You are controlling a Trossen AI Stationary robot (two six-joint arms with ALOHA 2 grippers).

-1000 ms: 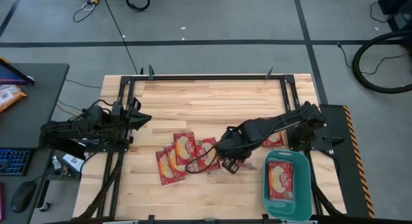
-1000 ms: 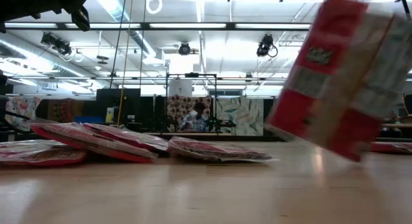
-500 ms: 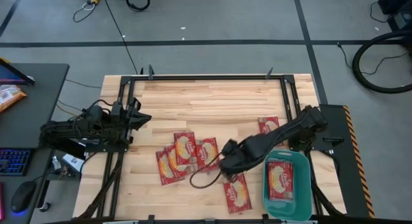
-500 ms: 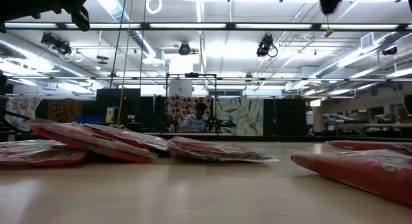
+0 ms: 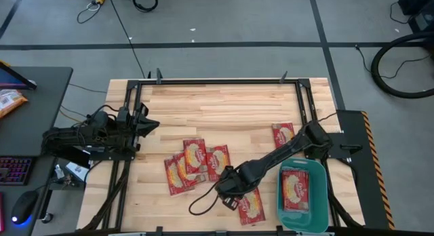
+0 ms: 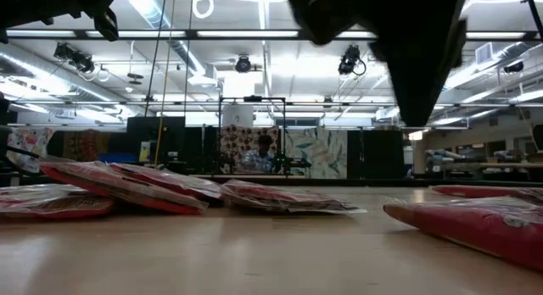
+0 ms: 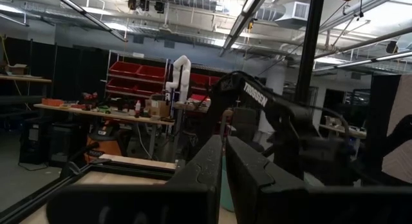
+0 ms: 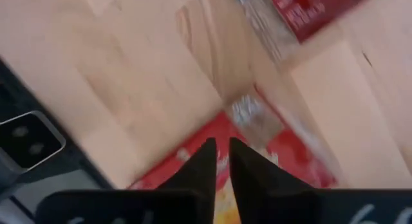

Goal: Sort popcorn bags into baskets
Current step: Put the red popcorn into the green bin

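Flat red popcorn bags (image 5: 192,164), yellow-white centers

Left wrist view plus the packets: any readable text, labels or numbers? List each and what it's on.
"TROSSEN": white letters on the dark arm seen in the left wrist view.
Popcorn bags: print too small to read in the high view.
Bag under the right gripper: white print on the red packet, too blurred to read.
Nothing else legible.

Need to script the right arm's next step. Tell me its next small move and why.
Probably open the right gripper and lower it onto the popcorn bag lying loose on the table beside the basket. Its fingers look nearly shut and empty, pointing down at that bag. The basket holds one bag; others remain outside. The left gripper waits at the table's left edge.
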